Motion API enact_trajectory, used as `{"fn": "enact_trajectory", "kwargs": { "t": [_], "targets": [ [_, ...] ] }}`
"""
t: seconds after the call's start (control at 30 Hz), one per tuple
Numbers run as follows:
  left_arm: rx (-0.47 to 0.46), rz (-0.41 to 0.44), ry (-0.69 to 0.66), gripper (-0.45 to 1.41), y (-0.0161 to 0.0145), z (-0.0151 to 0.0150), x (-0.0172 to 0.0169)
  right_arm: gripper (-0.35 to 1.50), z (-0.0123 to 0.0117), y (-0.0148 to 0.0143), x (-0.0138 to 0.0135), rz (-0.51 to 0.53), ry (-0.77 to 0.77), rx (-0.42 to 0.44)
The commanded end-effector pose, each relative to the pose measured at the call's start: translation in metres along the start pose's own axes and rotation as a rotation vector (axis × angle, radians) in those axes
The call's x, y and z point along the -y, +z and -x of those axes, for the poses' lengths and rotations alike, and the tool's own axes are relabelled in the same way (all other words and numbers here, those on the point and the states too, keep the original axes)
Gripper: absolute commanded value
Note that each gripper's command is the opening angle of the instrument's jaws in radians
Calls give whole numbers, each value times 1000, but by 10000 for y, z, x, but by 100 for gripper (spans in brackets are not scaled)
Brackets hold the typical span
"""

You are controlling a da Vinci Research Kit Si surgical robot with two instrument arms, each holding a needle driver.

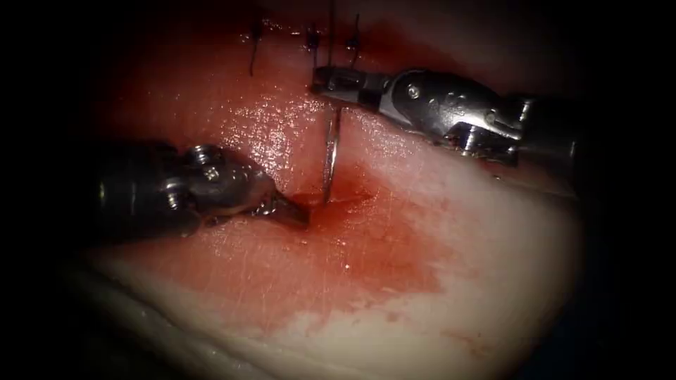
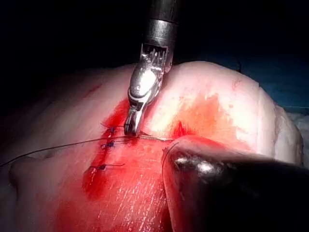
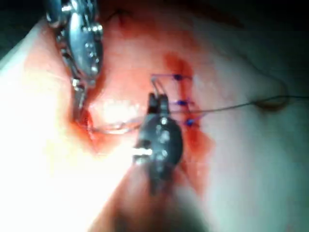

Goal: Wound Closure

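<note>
Two hands over the tissue [image 1: 394, 281]. Nearest, left hand [image 1: 299, 214]: jaws pressed together at the cut [image 1: 317, 200], tip in red fluid [image 1: 366, 246]; grip on the tissue, cannot tell. Beyond, needle [image 1: 331, 158] upright, point sunk at the cut. Farther, right hand [image 1: 325, 79] clamped on the needle's upper end. Farthest, stitches [image 1: 310, 39] and thread [image 2: 58, 147].

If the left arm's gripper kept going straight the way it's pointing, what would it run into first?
Probably the curved steel needle, which the right gripper holds near its upper end, tip down in the pool of red fluid at the cut. The left gripper points right, its tip already at the pale pork tissue; depth is unclear.
</note>
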Motion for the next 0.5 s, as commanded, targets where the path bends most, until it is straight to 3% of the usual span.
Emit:
{"fn": "enact_trajectory", "kwargs": {
  "t": [0.03,0.3,0.5],
  "targets": [
    [-1,1,2,-40,7,-1,1,-35,3,8,-2,-3,-22,0],
    [-2,-3,-5,-42,13,2,-14,-35,1,4,-5,-10,-109,1],
    [-3,-9,4,-45,38,18,-31,-35,-7,0,-13,21,-162,11]
  ]
}}
